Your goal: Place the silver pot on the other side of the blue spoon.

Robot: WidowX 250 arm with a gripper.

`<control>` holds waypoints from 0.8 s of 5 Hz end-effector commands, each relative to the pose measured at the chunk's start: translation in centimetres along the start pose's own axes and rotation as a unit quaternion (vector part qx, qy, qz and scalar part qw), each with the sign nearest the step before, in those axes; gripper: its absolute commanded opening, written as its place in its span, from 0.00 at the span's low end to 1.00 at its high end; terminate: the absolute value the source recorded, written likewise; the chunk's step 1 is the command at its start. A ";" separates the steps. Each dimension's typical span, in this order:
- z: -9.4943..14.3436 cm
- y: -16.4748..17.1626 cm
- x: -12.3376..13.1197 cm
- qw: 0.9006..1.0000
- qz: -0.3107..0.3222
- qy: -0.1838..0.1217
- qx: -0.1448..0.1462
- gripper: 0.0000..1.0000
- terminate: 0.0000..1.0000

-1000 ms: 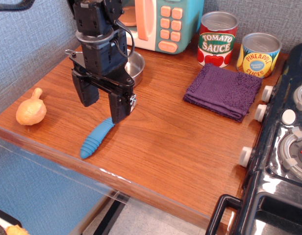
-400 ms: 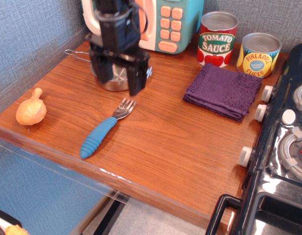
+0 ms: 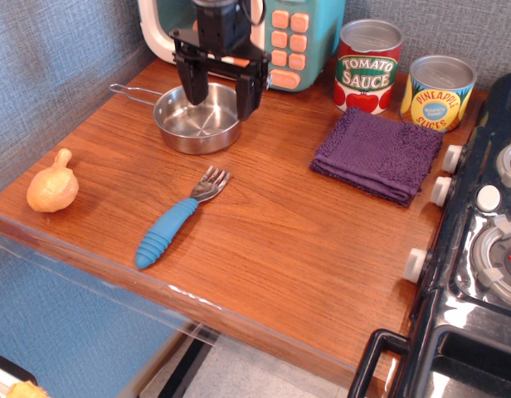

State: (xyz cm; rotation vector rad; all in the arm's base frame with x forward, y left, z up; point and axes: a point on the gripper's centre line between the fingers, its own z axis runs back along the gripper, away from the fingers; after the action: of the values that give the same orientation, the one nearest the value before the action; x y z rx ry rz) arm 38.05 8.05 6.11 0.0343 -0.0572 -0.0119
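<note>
The silver pot (image 3: 193, 124) sits on the wooden counter at the back left, its thin wire handle (image 3: 131, 92) pointing left. The blue spoon (image 3: 174, 220) lies in front of it, blue ribbed handle toward the front edge, tined metal head toward the pot. My black gripper (image 3: 221, 101) hangs over the pot's far right rim, fingers spread and empty, one finger (image 3: 192, 86) above the bowl and the other (image 3: 249, 98) at its right edge. I cannot tell whether the fingers touch the pot.
A toy microwave (image 3: 276, 37) stands behind the gripper. A tomato sauce can (image 3: 368, 66) and pineapple can (image 3: 438, 93) stand at the back right, a purple cloth (image 3: 378, 154) before them. An orange gourd (image 3: 52, 187) lies at left. A stove (image 3: 479, 249) borders the right.
The gripper has moved away from the spoon, back and to the right, to the pot's far rim. The pot, earlier partly hidden, now shows fully. Pot and spoon lie where they were.
</note>
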 end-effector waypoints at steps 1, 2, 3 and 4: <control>-2.1 0.6 1.4 1.000 0.002 0.009 0.026 1.00 0.00; -3.0 0.5 1.2 1.000 0.017 0.007 0.014 0.00 0.00; -2.8 0.4 1.4 1.000 0.018 0.003 0.012 0.00 0.00; -2.7 0.7 1.4 1.000 0.021 0.003 0.013 0.00 0.00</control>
State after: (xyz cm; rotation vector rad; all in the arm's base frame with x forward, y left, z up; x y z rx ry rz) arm 39.34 8.17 1.72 0.0508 -0.0107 0.0334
